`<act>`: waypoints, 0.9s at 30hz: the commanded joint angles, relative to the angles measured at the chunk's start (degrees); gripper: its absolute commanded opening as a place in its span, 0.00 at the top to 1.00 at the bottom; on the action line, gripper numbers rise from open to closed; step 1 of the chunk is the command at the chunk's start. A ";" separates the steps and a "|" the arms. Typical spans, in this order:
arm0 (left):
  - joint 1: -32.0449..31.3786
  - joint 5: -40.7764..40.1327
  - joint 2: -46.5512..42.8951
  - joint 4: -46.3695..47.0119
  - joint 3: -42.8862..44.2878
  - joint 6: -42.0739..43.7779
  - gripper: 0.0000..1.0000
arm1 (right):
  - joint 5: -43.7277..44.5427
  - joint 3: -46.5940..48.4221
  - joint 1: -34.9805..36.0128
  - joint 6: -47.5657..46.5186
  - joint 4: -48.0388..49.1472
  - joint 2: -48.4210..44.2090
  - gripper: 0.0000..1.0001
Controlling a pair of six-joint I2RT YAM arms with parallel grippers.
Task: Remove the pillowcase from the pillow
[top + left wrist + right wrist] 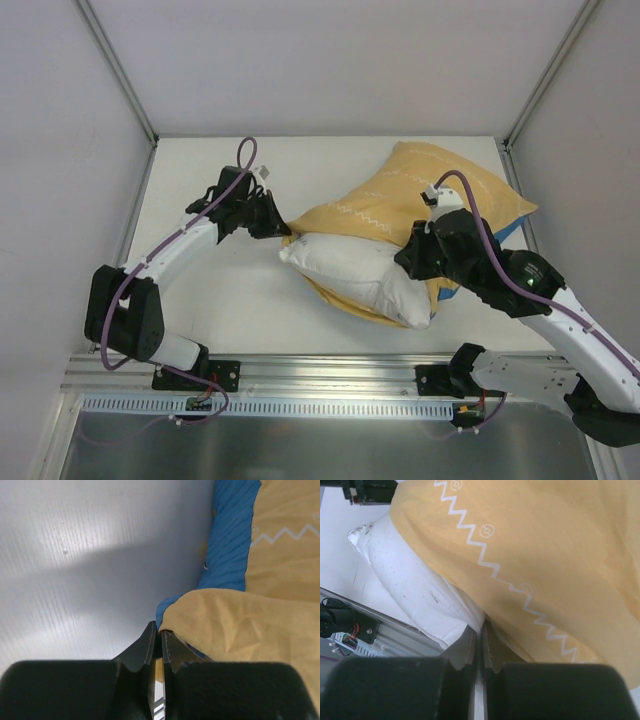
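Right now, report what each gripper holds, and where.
Left gripper pinches the pillowcase at its open edge. Right gripper is shut where pillow meets pillowcase; hold cannot be told.

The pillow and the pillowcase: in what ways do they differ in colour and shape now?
The pillowcase is yellow-orange with a white zigzag and a blue edge; the pillow is plain white. The pillowcase is loose and flat; the pillow is plump. The pillow sticks partly out of the pillowcase at its near side. Both are soft and at least partly off the table.
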 commanded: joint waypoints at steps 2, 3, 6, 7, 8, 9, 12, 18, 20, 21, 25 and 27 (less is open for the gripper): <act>1.03 2.70 5.56 3.96 7.49 -0.21 1.00 | -3.53 -1.44 -0.27 3.25 8.20 -0.70 0.99; 0.94 3.41 6.28 3.88 8.20 -0.03 0.91 | -3.88 -1.71 -0.27 3.43 8.91 -0.44 0.99; 1.20 5.87 5.59 3.53 9.00 0.94 0.44 | -3.97 -1.36 -0.27 3.70 10.85 1.49 0.99; 1.64 5.88 4.71 2.92 8.56 1.20 0.09 | -3.89 -0.84 -0.27 3.78 11.29 2.10 0.99; 2.17 5.97 2.09 2.65 8.47 1.29 0.04 | -3.97 -0.48 -0.27 3.70 12.08 3.50 0.99; 2.78 6.05 0.50 2.12 8.47 1.29 0.03 | -4.06 -0.22 -0.27 3.52 12.43 4.39 0.99; 6.20 3.96 -5.13 -4.45 11.45 1.38 0.01 | -4.06 1.01 -0.36 2.73 13.58 7.64 0.99; 9.99 -4.14 -10.59 -21.16 26.04 2.00 0.10 | -9.42 3.47 -2.82 3.52 20.08 14.13 0.99; 9.91 -5.73 -11.73 -24.84 27.28 -0.37 0.18 | -9.68 4.44 -2.91 4.40 23.85 15.64 0.99; 9.64 -2.59 -12.60 -24.86 25.63 -2.29 0.19 | -9.77 4.88 -2.91 5.36 26.56 17.30 0.99; 3.33 -1.59 -14.54 -24.78 20.70 -7.22 0.14 | -12.05 8.74 -2.91 7.03 29.83 23.10 0.99; -0.45 -1.50 -15.59 -23.55 16.85 -11.53 0.09 | -13.73 10.06 -2.91 8.17 31.33 25.30 0.99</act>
